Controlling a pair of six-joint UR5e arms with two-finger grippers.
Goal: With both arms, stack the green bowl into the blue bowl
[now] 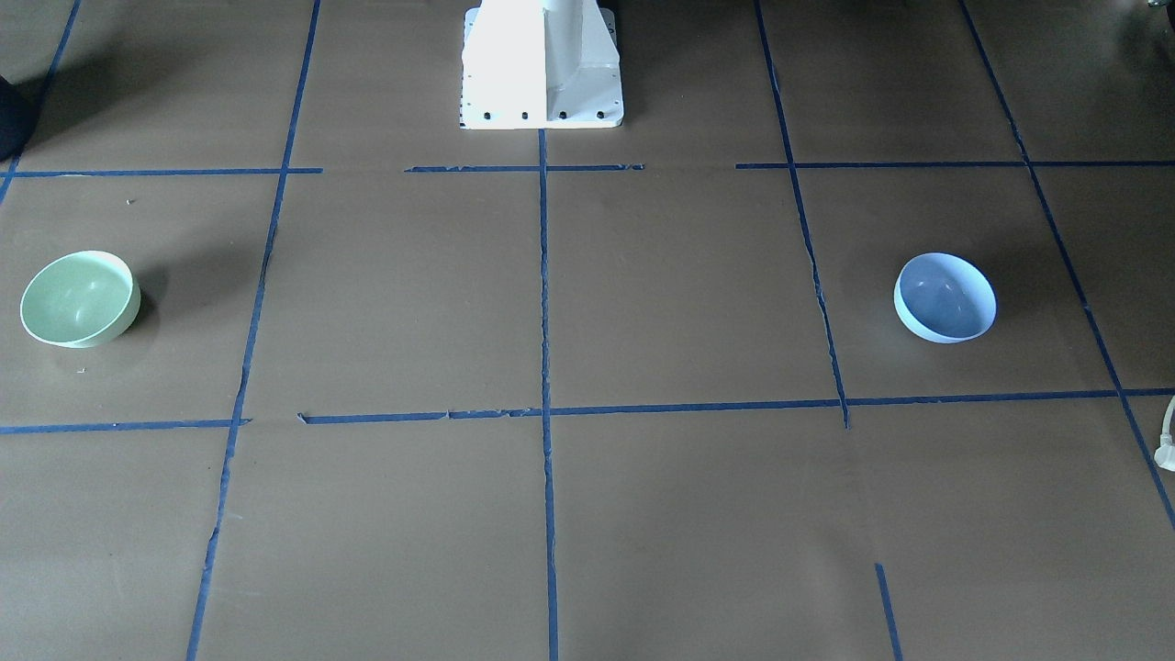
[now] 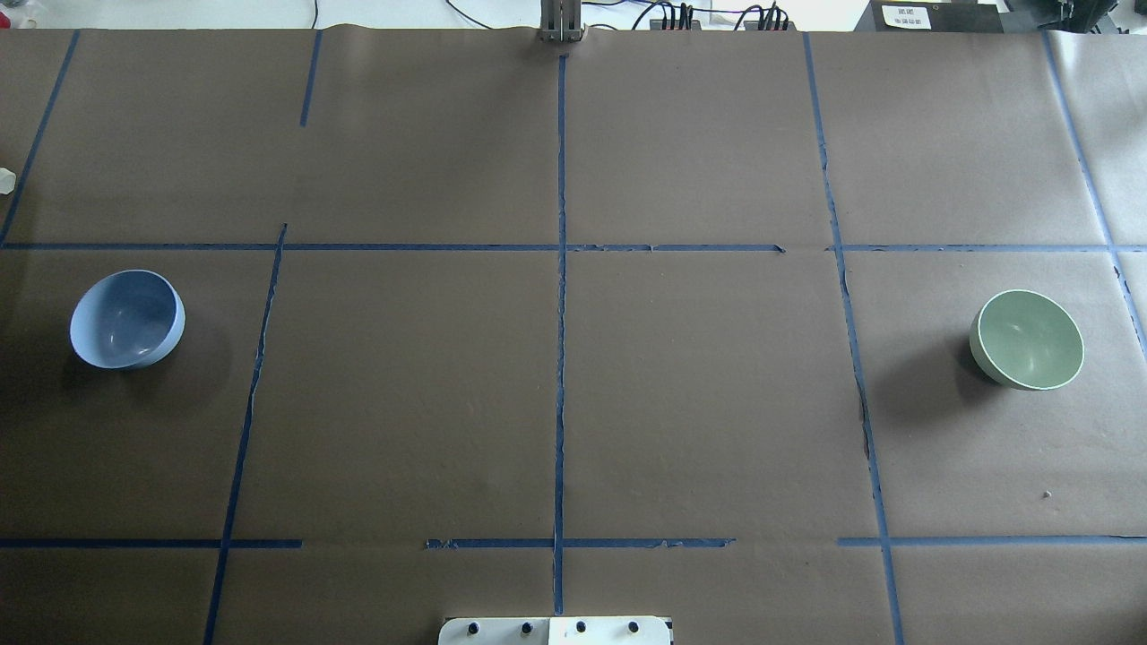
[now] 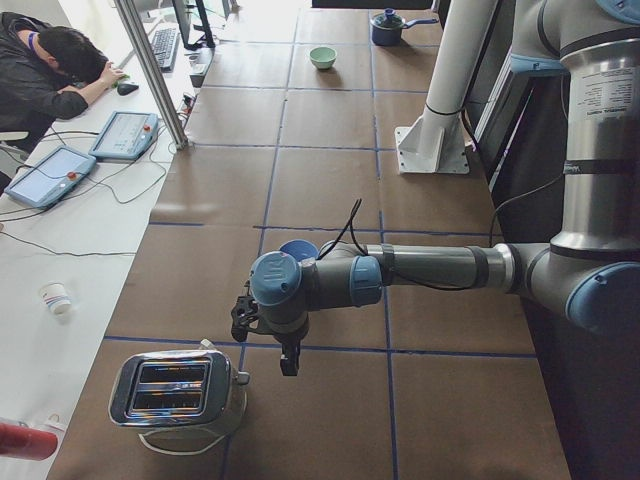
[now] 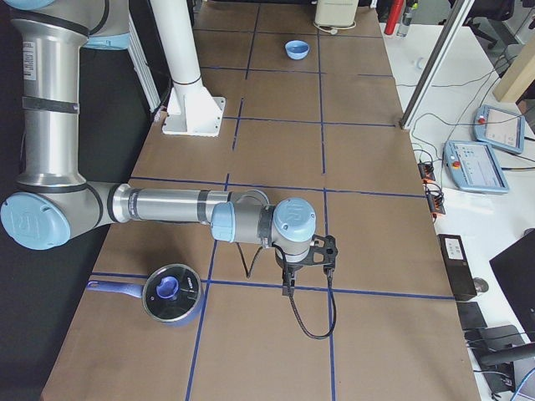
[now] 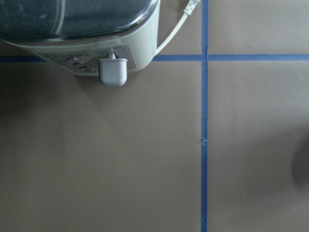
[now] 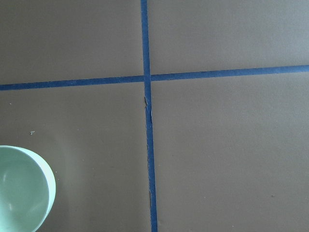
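Green bowl [image 1: 80, 299] upright on worktop [image 1: 587, 303], robot's right end, well apart from blue bowl [image 1: 945, 297] at left end; probably spread so each arm serves one. Left pincer [image 3: 288, 370], right pincer [image 4: 287, 291] touching neither bowl, both released. Count: one green, one blue, two pincers

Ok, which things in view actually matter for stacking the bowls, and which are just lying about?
For the job: green bowl, blue bowl, left arm, right arm.

Just lying about: toaster, lidded pot, paper cup on the side bench.
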